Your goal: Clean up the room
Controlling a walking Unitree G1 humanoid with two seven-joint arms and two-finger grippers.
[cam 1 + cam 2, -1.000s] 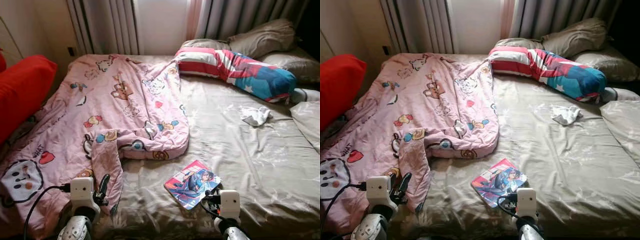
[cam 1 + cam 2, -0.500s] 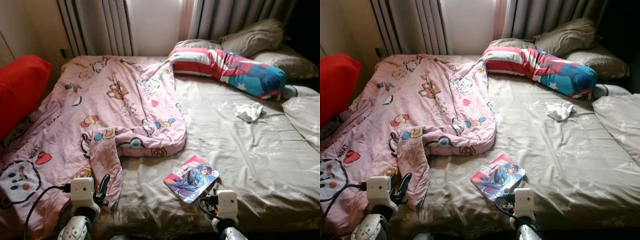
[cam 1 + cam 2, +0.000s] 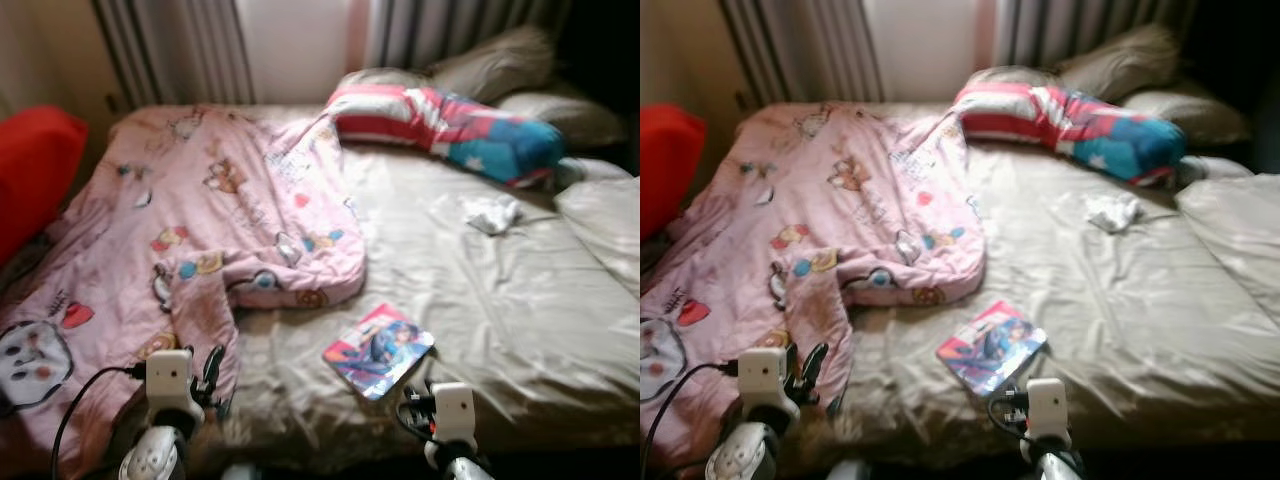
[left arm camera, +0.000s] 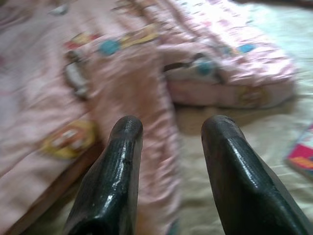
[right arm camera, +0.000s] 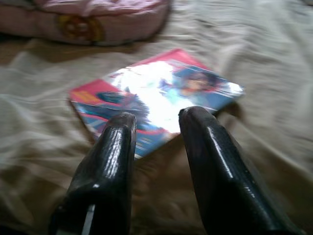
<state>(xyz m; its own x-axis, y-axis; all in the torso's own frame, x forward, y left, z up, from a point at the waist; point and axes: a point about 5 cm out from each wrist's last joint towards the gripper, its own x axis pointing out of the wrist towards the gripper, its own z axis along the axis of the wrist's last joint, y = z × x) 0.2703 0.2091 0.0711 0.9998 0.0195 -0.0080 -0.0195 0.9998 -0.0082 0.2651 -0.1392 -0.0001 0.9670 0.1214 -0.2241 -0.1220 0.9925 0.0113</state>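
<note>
A wide bed (image 3: pixel 520 330) with a wrinkled beige sheet is taking up most of the room, its surface shining where daylight is falling on it. Behind the headboard side, grey pleated curtains (image 3: pixel 170 50) are hanging on both sides of a bright window (image 3: pixel 290 45), which is letting in pale light. A beige wall (image 3: pixel 45 50) is standing at the left, and the far right corner is lying in deep shadow

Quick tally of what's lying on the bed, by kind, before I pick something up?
Pink cartoon blanket: 1
Striped star bolster: 1
Beige pillows: 4
Comic book: 1
White crumpled cloth: 1
Total: 8
</note>
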